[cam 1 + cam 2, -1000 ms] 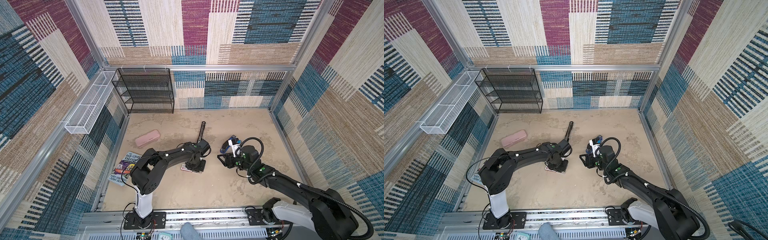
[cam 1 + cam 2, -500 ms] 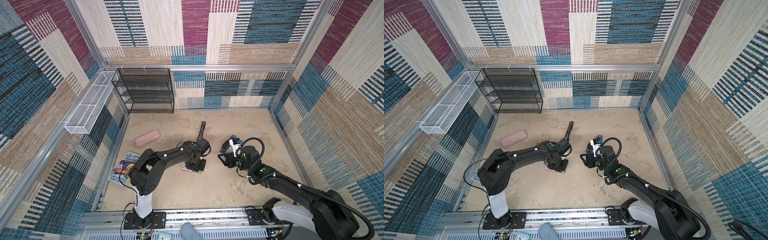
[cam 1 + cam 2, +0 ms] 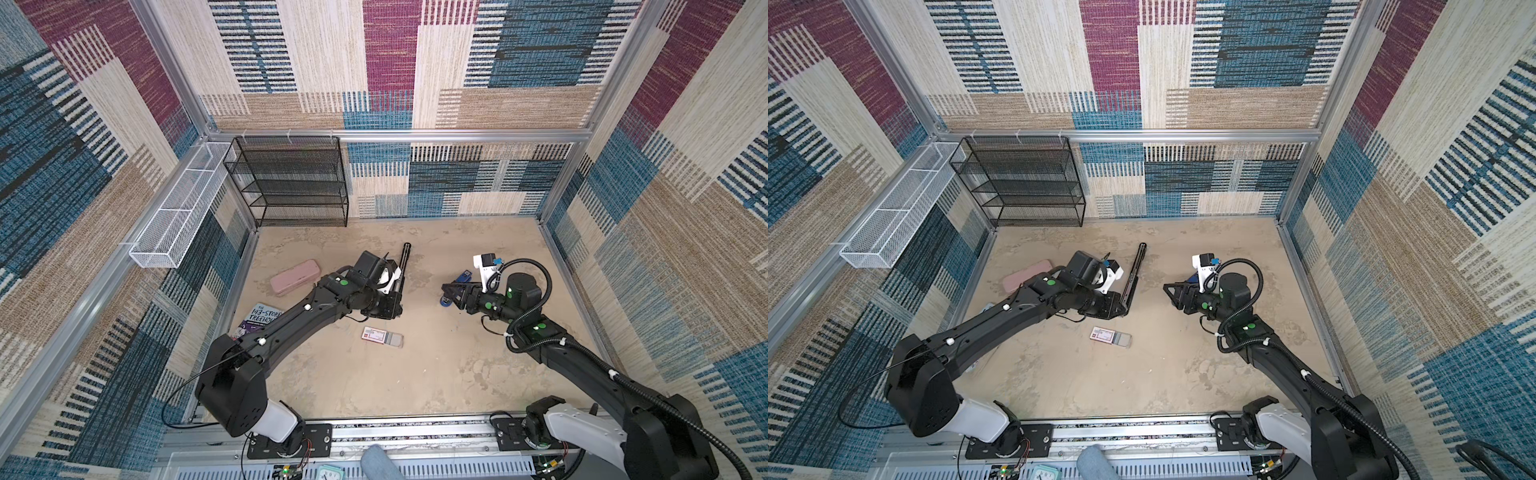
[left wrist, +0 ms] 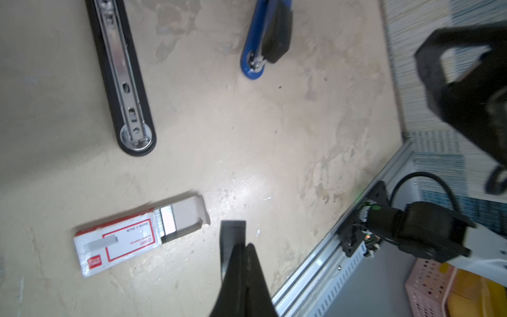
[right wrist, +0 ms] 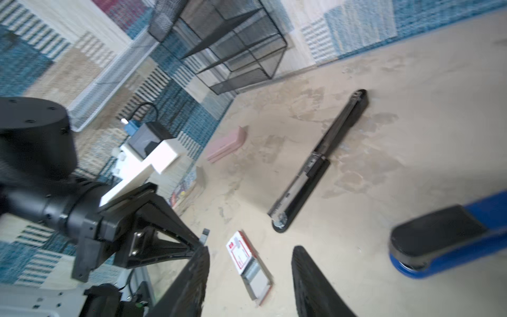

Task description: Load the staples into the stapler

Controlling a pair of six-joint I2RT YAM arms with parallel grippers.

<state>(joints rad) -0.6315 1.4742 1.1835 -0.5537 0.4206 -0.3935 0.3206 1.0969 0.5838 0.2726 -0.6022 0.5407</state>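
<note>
In a top view the staple box (image 3: 381, 336) is lying tray-out on the bench (image 3: 415, 374) at centre, just below the left gripper (image 3: 395, 311). In the left wrist view that gripper's fingers (image 4: 236, 263) are pressing together, staples (image 4: 167, 222) showing lower left, black stapler (image 4: 123, 82) upper left. In the right wrist view the right gripper (image 5: 251, 248) is holding its fingers apart.

2 black arms (image 3: 291, 328) — green dots, white bases, looping black cables.
</note>
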